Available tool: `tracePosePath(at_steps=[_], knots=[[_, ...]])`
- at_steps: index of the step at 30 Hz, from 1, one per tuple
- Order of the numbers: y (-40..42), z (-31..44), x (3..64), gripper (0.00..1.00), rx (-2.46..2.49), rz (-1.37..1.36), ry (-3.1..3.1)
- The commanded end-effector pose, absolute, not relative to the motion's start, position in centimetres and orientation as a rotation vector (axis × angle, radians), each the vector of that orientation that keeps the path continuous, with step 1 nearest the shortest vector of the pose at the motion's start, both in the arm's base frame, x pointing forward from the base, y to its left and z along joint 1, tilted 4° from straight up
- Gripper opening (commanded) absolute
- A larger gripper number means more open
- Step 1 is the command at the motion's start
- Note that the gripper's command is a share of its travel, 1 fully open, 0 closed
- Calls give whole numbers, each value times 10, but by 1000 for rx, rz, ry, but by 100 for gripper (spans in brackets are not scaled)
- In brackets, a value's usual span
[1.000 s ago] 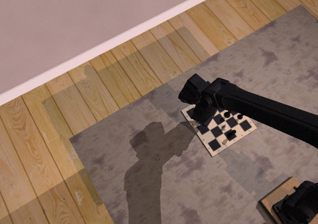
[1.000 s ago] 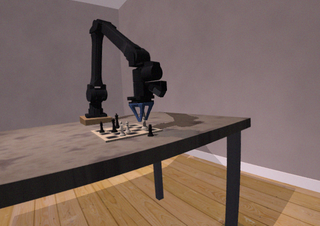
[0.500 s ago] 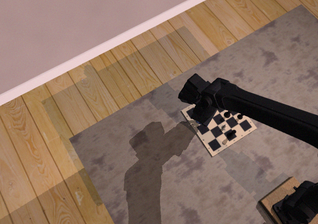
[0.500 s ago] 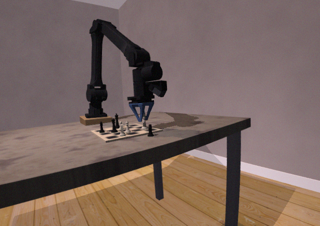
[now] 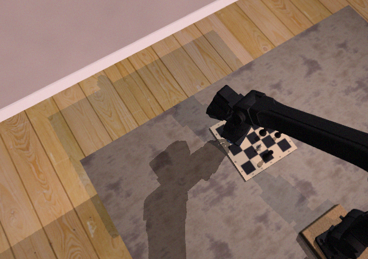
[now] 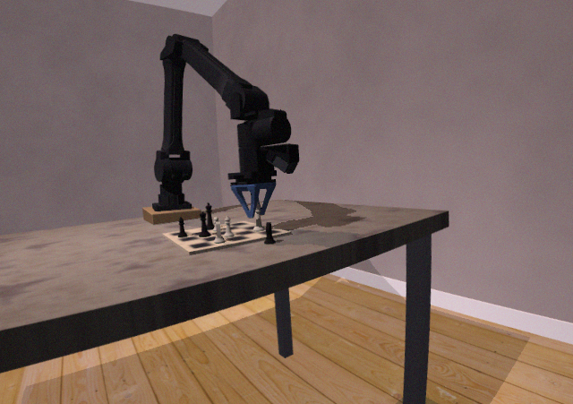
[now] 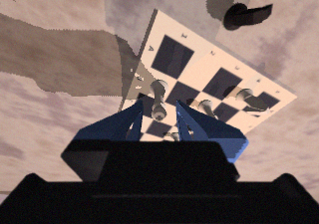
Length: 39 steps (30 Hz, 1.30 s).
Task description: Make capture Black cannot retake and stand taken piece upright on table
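Note:
My gripper (image 6: 256,213) (image 7: 159,105) is open, pointing down, with its blue fingertips around the head level of a tall white piece (image 6: 258,224) (image 7: 159,96). That piece stands upright, apparently on B1, and no finger visibly grips it; the arm hides it in the top view. A black rook-like piece (image 6: 269,233) (image 7: 236,16) stands upright on the table off the board's digit edge. On the board (image 5: 246,177) (image 6: 190,252) (image 7: 159,18), a white piece (image 6: 218,233) (image 7: 251,100) stands apparently on A4 and another (image 6: 226,227) (image 7: 206,107) apparently on B3.
Farther over the board stand black pieces: one (image 5: 262,132) (image 6: 202,226), a smaller one (image 5: 278,135) (image 6: 181,229) and a tall one (image 5: 268,154) (image 6: 209,218). Two more white pieces show in the top view, one (image 5: 258,146) mid-board and one (image 5: 260,163) near the edge.

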<state>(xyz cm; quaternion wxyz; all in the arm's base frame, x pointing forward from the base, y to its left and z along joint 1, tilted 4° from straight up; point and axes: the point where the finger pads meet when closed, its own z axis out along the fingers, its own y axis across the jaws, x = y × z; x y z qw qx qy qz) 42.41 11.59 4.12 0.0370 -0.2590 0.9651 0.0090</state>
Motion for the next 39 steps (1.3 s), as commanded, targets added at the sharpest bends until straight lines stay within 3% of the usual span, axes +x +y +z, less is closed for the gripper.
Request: tracePosePath(at_steps=[1, 9, 10, 39], knots=[[118, 45, 427, 41, -798, 32, 2933], [118, 45, 427, 41, -798, 32, 2933], [118, 45, 427, 0, -798, 32, 2933], [118, 45, 427, 0, -798, 32, 2933]])
